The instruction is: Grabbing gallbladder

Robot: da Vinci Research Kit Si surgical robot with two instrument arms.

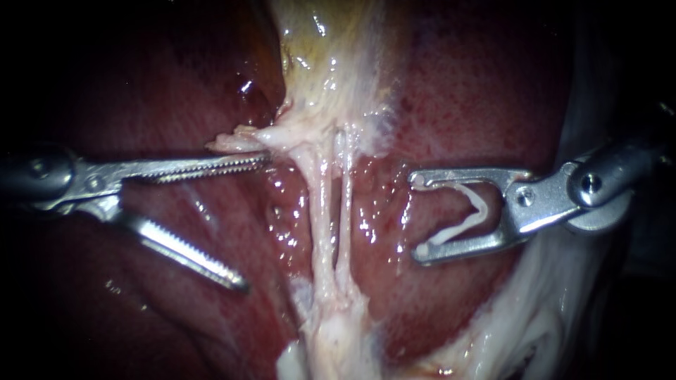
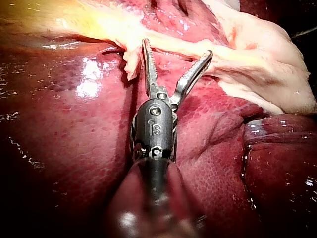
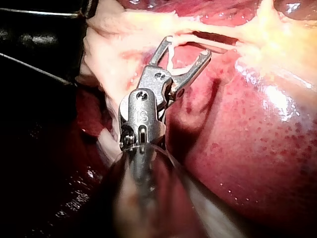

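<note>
The pale yellow gallbladder hangs at the top centre, and its neck narrows into two thin tubes, the left tube and the right tube, running down over the liver. My left instrument has its serrated jaws open; the upper jaw lies against a pale tissue flap at the neck, the lower jaw over liver. In the left wrist view the left instrument points at this pale band beside the flap. My right instrument stands right of the tubes, jaws wide apart, holding a white clip, which also shows as the clip.
Dark red liver surrounds the tubes on both sides. White fatty tissue lies at the lower right and below the tubes. A fold of pale tissue spreads beyond the left instrument's jaws.
</note>
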